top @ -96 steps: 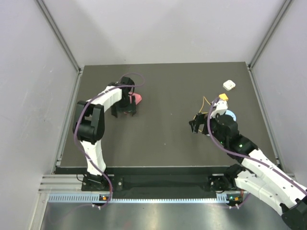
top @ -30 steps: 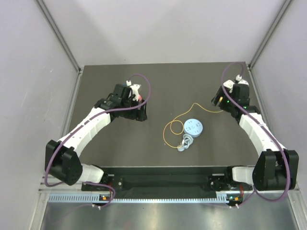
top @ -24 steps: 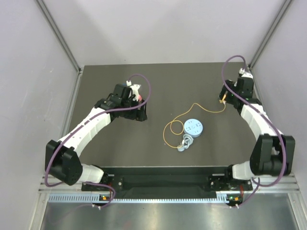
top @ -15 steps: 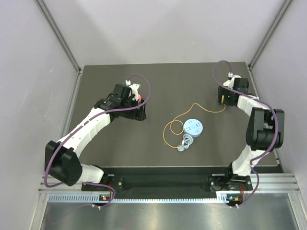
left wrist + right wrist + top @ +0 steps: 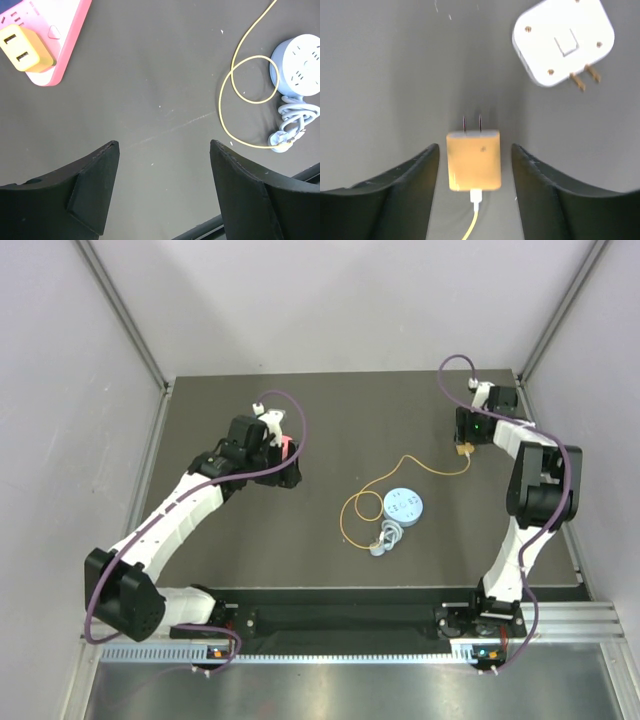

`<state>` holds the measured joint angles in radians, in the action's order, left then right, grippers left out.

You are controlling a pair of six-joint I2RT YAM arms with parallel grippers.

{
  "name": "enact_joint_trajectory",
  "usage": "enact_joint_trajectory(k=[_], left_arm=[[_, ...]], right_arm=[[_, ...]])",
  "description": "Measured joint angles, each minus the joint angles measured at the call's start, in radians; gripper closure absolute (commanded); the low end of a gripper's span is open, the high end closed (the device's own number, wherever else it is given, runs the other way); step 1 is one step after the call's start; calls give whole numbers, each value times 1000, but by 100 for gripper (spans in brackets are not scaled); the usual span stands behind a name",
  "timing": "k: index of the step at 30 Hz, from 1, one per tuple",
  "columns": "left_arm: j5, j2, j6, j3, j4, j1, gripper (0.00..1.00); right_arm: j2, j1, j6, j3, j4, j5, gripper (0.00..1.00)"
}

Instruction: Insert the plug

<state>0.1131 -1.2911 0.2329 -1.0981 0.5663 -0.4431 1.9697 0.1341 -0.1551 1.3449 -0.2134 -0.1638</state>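
Note:
The plug (image 5: 473, 160) is a small yellow block with two prongs pointing away from me, lying flat on the dark table at the far right (image 5: 463, 451). My right gripper (image 5: 475, 146) straddles it, open, with a narrow gap between each finger and the plug's sides. Its thin yellow wire (image 5: 430, 468) runs left and loops beside a light-blue disc (image 5: 403, 506). My left gripper (image 5: 163, 145) hovers open and empty over bare table, just right of a pink power strip (image 5: 55, 45).
A white square adapter (image 5: 563, 40) with two prongs lies just beyond the plug to the right. A yellow block with two dark slots (image 5: 20, 47) sits on the pink strip (image 5: 286, 446). The disc's grey cord (image 5: 292, 117) is bundled near it. Side walls stand close.
My right arm swung to the back right corner and settled over the plug, and its jaws have narrowed around it. The left arm drifted slightly right and stayed open.

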Motion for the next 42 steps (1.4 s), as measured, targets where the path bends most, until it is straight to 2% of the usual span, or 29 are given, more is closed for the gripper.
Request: enact_joint_trajectory(k=[3,8,10,14,15,17,21,25,28,30,33,37,42], left_arm=[[-2,0,6,3,0,0,24],[0,2,12,4,-2,0,25],[2,8,17,7,-3,0,25],[2,19,29,7,-9,0,25],[1,20,33,7,-11,0,26],[-2,20,55,7,-14,0,31],[32,23,122,6,-21,7,31],[163,9,197,-44,-28,34,32],[246,-53,206,-168,-23,50,34],[287,-103,203,-260,-32,58,40],[369,-151,196,-345,-56,74,41],[508,-195,211,-394,-106,88,37],[676,-223,274,-389,-202,87,28]], right_arm=[[23,0,-8,39,-14,-15,44],[39,-2,-23,48,-60,-16,36],[41,-3,-28,47,-77,-14,36],[41,-7,-35,42,-90,-11,71],[41,-7,-41,42,-89,-10,86],[40,-8,-45,39,-81,-10,93],[-30,-26,-58,-29,-70,-11,99],[-243,-141,-111,-145,-52,3,100],[-429,-298,-151,-195,-2,-14,100],[-550,-399,-171,-221,54,-54,100],[-690,-474,-185,-253,114,-111,100],[-819,-543,-185,-291,171,-168,100],[-855,-624,-185,-291,163,-222,100]])
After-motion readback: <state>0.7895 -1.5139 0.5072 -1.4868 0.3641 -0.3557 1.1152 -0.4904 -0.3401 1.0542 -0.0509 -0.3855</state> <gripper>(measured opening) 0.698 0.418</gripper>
